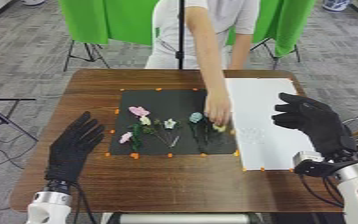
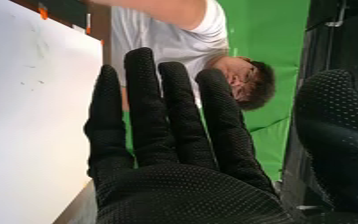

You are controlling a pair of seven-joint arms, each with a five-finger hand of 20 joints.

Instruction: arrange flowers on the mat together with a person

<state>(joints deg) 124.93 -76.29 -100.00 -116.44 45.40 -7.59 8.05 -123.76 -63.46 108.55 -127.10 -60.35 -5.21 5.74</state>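
Head view, my left hand (image 1: 72, 147): one, open, fingers straight and pointing away from me, over the table (image 1: 193, 185) to the left of the mat. My right hand (image 1: 310, 119): one, open, fingers loosely extended and aimed leftward, at the right side of the white sheet (image 1: 264, 100). Mat (image 1: 171, 99): one, dark, lying just beside the sheet, orange tape (image 1: 135, 155) at its edges. Flowers on the mat: a pink bloom (image 1: 138, 111) at the far left, a second pink (image 1: 127, 137) nearer me, a white (image 1: 170, 123) toward the middle, a blue (image 1: 195, 117) right of it, and a pale yellow (image 1: 218, 128) by the right edge. A person's hand (image 1: 217, 107) reaches down at the yellow; its exact grip I cannot tell. Right wrist view, my right hand (image 2: 189, 187): fingers straight, thumb spread well apart, near the sheet; beyond, the person's white shirt (image 2: 162, 42) and a green curtain (image 2: 264, 50).
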